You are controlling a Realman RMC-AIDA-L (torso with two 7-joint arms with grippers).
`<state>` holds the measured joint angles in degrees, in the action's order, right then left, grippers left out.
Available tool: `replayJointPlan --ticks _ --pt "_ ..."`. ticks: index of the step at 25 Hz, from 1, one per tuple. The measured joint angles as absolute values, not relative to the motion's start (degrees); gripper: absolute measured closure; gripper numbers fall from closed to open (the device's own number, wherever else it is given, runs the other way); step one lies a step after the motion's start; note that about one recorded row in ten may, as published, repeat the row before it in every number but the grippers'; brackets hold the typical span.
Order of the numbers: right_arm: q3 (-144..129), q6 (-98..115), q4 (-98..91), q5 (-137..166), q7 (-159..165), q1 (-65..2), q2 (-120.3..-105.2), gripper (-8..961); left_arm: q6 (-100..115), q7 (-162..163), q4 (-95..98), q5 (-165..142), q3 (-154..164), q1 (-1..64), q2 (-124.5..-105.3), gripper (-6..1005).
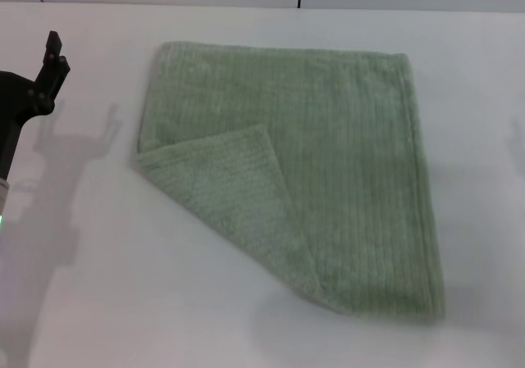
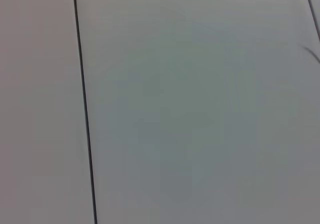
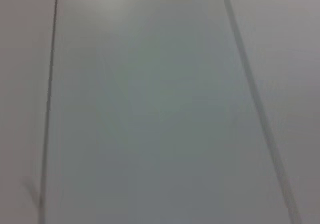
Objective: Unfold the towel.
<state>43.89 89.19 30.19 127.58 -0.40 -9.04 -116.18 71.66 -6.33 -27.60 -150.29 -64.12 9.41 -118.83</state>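
1. Towel [image 1: 328,163] lies flat at the middle of the white table [image 1: 98,302], its near-left corner folded over on top, so that flap needs pulling back.
2. Left gripper [image 1: 51,63] hovers at the far left, well apart from the cloth; its jaws are open.
3. Right gripper is out of view.
4. No label or writing shows.

Sage-green towel [image 1: 328,163], near-left corner folded over

Head camera high over table [image 1: 246,319]; both wrist cameras toward blank panels.
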Motion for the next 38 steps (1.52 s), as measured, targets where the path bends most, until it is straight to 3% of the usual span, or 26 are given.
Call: replayJointPlan --ticks 3,4,5,6,9,11,12,13,14,15,16,21,23,32,38 --pt "44.35 77.17 39.58 129.15 -0.72 -8.99 -112.16 125 71.64 -6.33 -26.98 -150.31 -64.17 9.95 -118.83 159" --pt "44.35 77.17 39.58 129.15 -0.72 -8.99 -112.16 126 71.61 -6.33 -26.79 -150.30 -64.16 10.10 -118.83 159" --pt "45.37 67.30 47.25 129.98 -0.82 -9.01 -109.11 126 71.59 -6.33 -26.75 -150.30 -64.14 10.19 -118.83 159" --pt "45.37 67.30 47.25 129.98 -0.82 -9.01 -109.11 126 71.54 -6.33 -26.72 -150.29 -64.10 10.26 -118.84 159" --pt "49.47 50.91 57.68 133.30 -0.86 -8.87 -106.17 126 71.40 -6.33 -26.50 -150.27 -64.09 10.66 -118.89 158" --pt "53.79 38.70 64.05 137.20 -0.87 -8.59 -105.51 126 71.30 -6.33 -26.22 -150.30 -64.07 11.09 -118.90 158" --pt "56.80 30.84 67.58 139.93 -0.88 -8.48 -105.66 126 71.25 -6.33 -26.06 -150.29 -64.05 11.32 -118.91 158" --pt "63.16 14.95 74.26 145.51 -0.89 -8.69 -107.08 126 71.12 -6.32 -25.93 -150.29 -64.00 11.58 -118.91 158" --pt "63.16 14.95 74.26 145.51 -0.89 -8.69 -107.08 127 71.12 -6.32 -25.93 -150.29 -64.00 11.58 -118.91 158" --pt "69.48 -1.12 79.43 150.27 -0.90 -10.17 -109.70 129 70.98 -6.26 -25.92 -150.29 -63.83 11.77 -118.92 158" --pt "69.48 -1.12 79.43 150.27 -0.90 -10.17 -109.70 130 70.81 -6.24 -25.92 -150.29 -63.67 11.92 -118.92 158" --pt "85.70 -38.78 83.40 157.42 -6.54 -19.62 -117.73 138 69.12 -6.20 -25.92 -150.30 -63.15 12.83 -118.91 158" --pt "89.15 -47.88 82.13 157.42 -9.93 -23.44 -118.96 141 68.64 -6.19 -25.92 -150.28 -62.46 13.17 -118.91 158" --pt "90.79 -50.06 80.91 154.62 -10.04 -27.56 -118.87 154 67.10 -2.62 -26.54 -150.46 -60.55 13.92 -118.71 158" --pt "95.82 -49.30 74.38 146.79 -11.99 -30.51 -118.62 252 66.65 -1.22 -26.51 -150.88 -59.28 14.62 -118.61 159"
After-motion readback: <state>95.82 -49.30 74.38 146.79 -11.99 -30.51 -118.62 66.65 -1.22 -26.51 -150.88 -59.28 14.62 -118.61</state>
